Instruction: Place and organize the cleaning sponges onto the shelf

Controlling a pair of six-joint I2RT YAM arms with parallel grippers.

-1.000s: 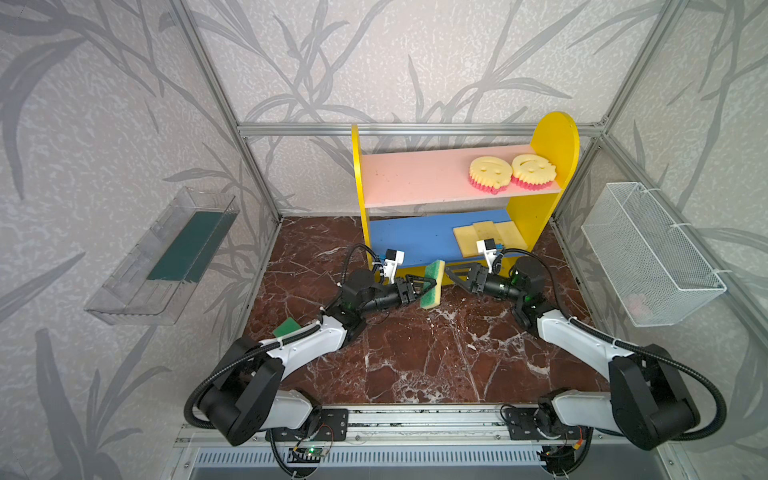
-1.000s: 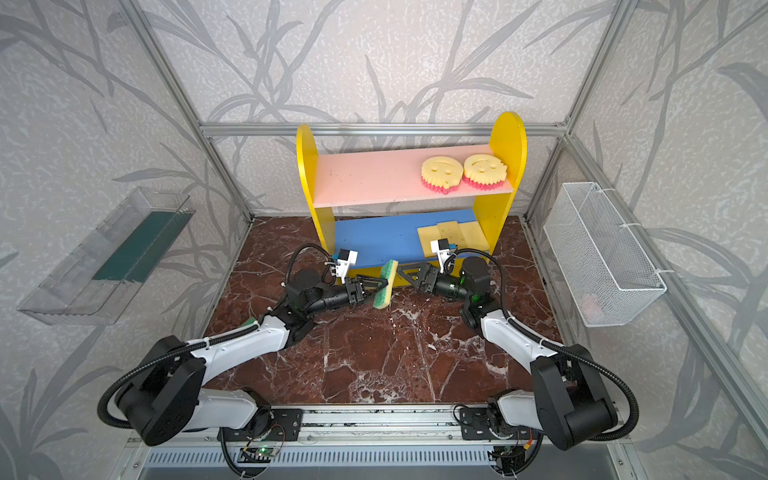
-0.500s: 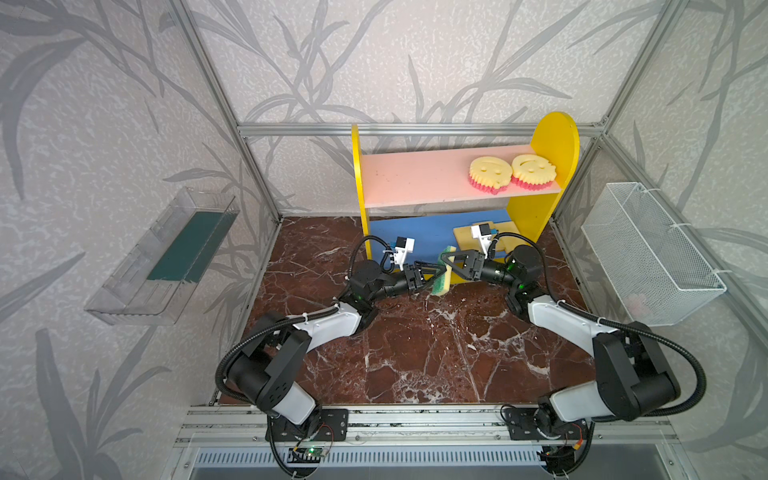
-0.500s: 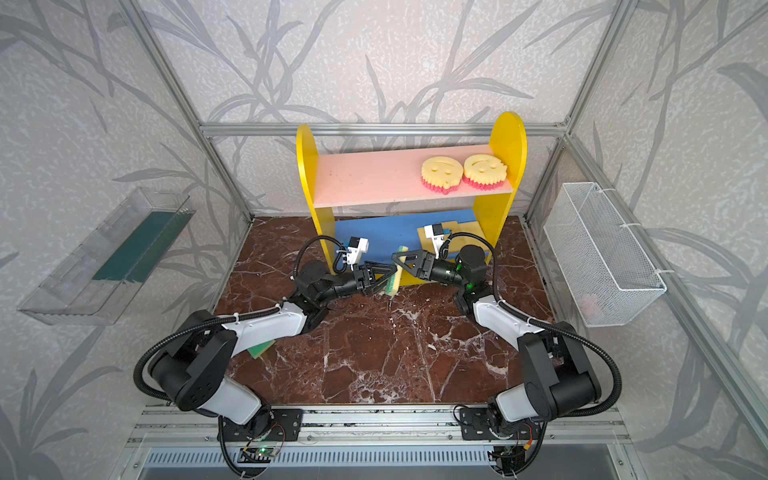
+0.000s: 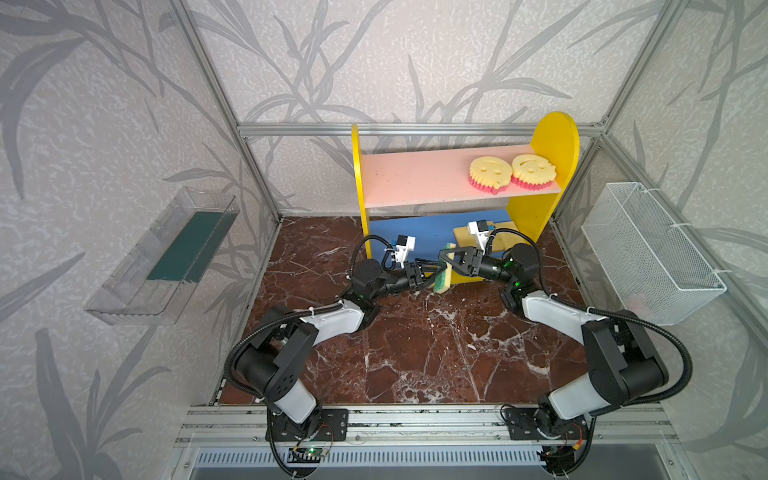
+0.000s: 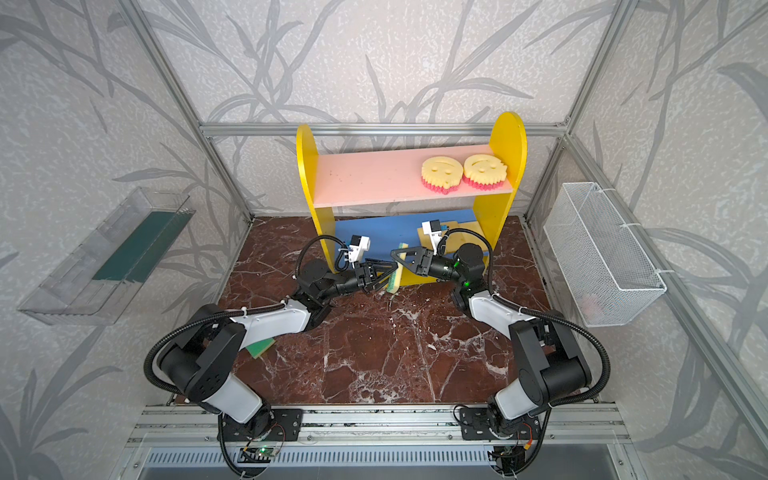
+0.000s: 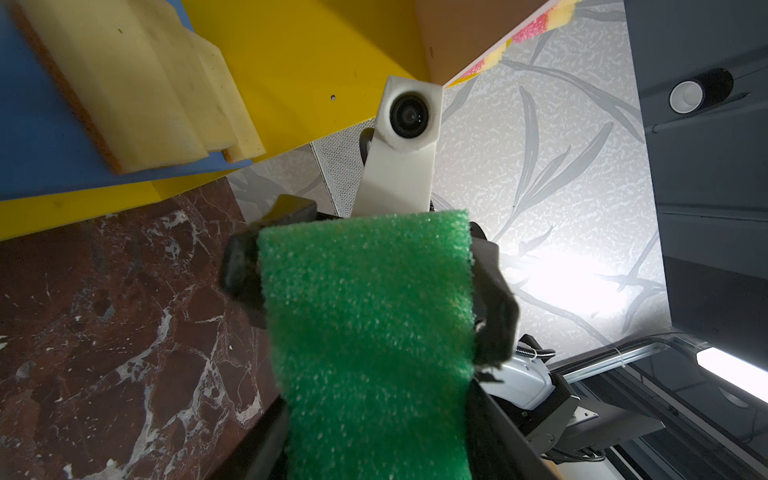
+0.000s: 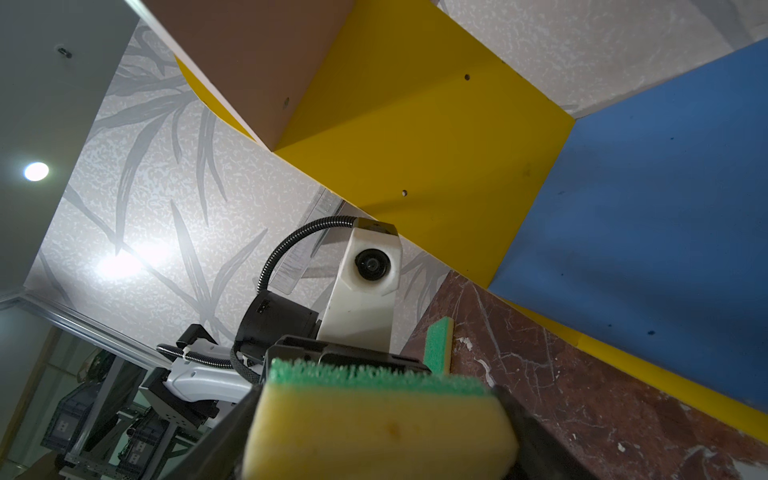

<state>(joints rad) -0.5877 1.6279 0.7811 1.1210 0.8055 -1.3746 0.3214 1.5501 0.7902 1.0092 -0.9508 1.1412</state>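
While before shelf (image 5: 415, 183), sponge (image 5: 443, 283) between grippers (image 5: 432, 274) (image 5: 448, 258)

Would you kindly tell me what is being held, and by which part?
The left tool holds the green-faced sponge by its lower end, across the side edges. The right tool straddles its upper end; whether it grips is unclear.

Robot lab test cell, aluminium frame (image 5: 291, 129), leaf-patterned wall panels (image 5: 104, 104), arms (image 5: 336, 322) bolted to base rail (image 5: 419, 426).

Rough scouring face on porous foam sponge (image 8: 374, 432), glossy marble-look tabletop (image 5: 419, 345), smooth matt shelf (image 5: 415, 183)
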